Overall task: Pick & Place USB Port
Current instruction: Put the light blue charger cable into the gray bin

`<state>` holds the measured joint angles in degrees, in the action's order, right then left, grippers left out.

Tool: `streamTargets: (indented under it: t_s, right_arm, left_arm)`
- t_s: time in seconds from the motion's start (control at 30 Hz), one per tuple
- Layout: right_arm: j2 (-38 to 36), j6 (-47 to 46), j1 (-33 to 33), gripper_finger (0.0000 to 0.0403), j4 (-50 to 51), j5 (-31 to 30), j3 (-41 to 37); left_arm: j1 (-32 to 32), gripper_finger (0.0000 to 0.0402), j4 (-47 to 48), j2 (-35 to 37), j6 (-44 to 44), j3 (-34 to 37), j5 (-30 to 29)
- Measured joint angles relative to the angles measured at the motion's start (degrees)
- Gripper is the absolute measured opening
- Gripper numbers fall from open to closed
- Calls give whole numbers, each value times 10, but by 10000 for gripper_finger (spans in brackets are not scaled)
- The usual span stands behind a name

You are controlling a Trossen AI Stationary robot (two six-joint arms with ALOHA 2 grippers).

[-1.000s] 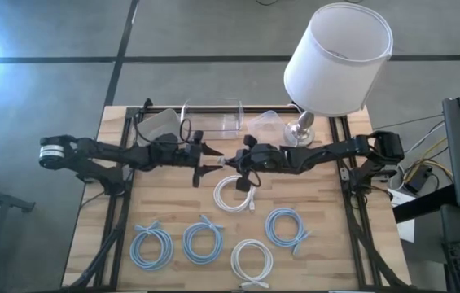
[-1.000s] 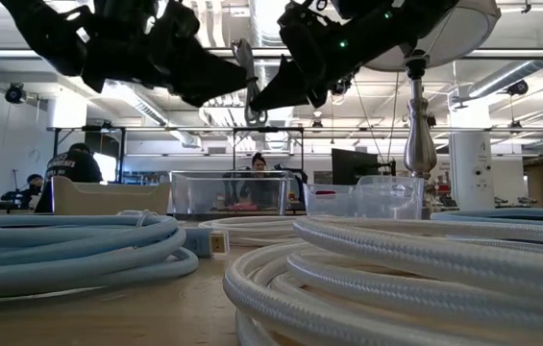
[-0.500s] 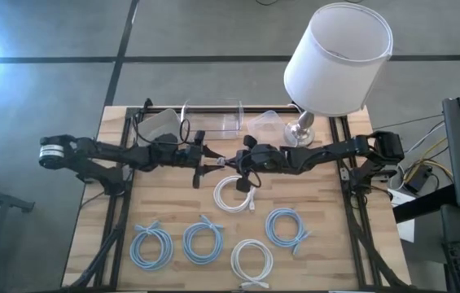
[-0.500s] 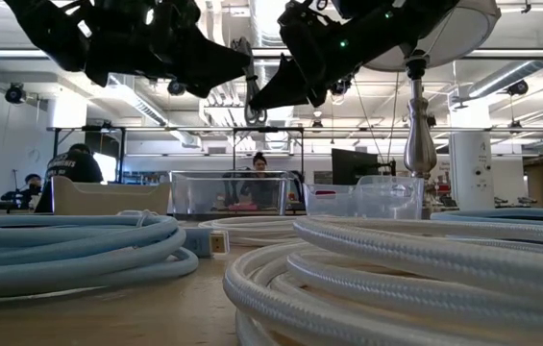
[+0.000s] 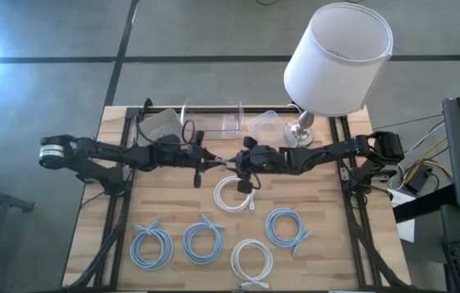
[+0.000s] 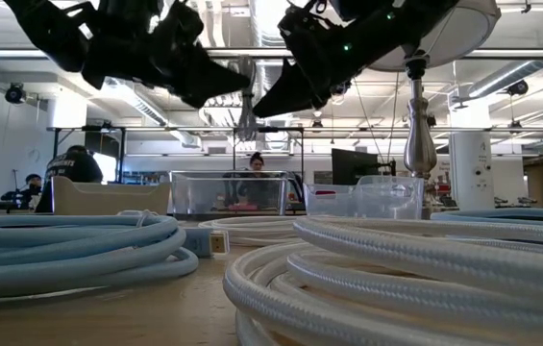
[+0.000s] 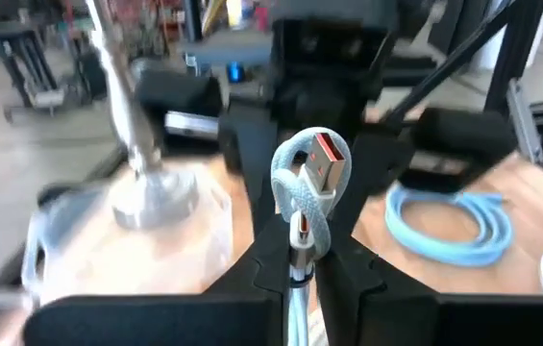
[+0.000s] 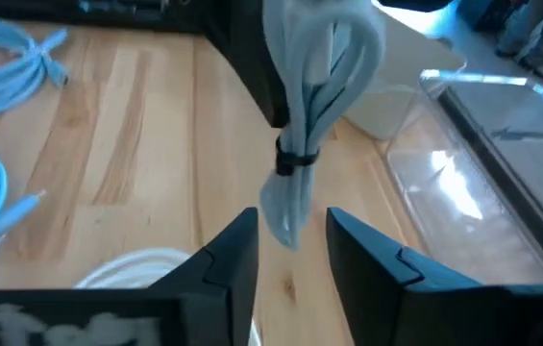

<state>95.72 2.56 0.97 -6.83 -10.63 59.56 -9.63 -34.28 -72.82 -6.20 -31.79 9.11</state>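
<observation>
**Bundled cable pinched by my left end effector at mid-surface**

From overhead, I see my left arm reaching in from the left edge of the light wooden slatted surface (image 5: 173,207). Its left end effector (image 5: 208,161) is pressed together on a small pale-blue bundled USB cable with a red-tongued metal plug (image 7: 311,183); my left wrist view shows the loop and plug standing up out of the closed fingers. The bundle hangs in the air over the middle of the surface, nearer the far edge, well above the wood in the low view (image 6: 247,120).

Just beside it, my right end effector (image 5: 234,163) faces the left one, its fingers (image 8: 228,255) spread on either side of the bundle's lower tip without touching it.

Along the far edge stand clear plastic bins (image 5: 213,118) and a silver-based table lamp with a white shade (image 5: 337,57). A white coiled cable (image 5: 235,194) lies below the end effectors, and toward the near edge lie three pale-blue coiled cables (image 5: 202,240) and another white coil (image 5: 251,259).
</observation>
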Motion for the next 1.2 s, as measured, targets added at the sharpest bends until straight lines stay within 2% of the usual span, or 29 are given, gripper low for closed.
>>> streamTargets:
  t_s: [0.17, 0.3, 0.4, 0.6, 0.8, 0.97, 1.13, 1.2]
  right_arm:
    - [-5, -14, 0, 140, 62, 0, 9]
    - [-11, -44, 0, 152, 117, 0, 11]
    - [-19, -74, 0, 157, 158, 1, 11]
    - [-67, -116, 0, 158, 239, 1, 12]
    - [-122, -114, 0, 149, 277, -19, -2]
    - [-166, -130, 1, 146, 277, -30, -39]
    - [-196, -151, 1, 149, 272, -30, -76]
    - [-202, -157, 1, 150, 272, -30, -89]
  left_arm:
    - [0, 42, 59, 0, 18, 1, -33]
    - [1, 37, 119, 10, 22, -2, -105]
    - [0, 39, 217, 34, 38, -23, -174]
    - [0, 50, 476, 90, 75, -107, -303]
    - [-4, 42, 627, 124, 122, -171, -416]
    - [-24, 46, 726, 138, 183, -184, -427]
    - [-62, 44, 779, 131, 230, -170, -425]
    - [-84, 45, 784, 126, 239, -164, -406]
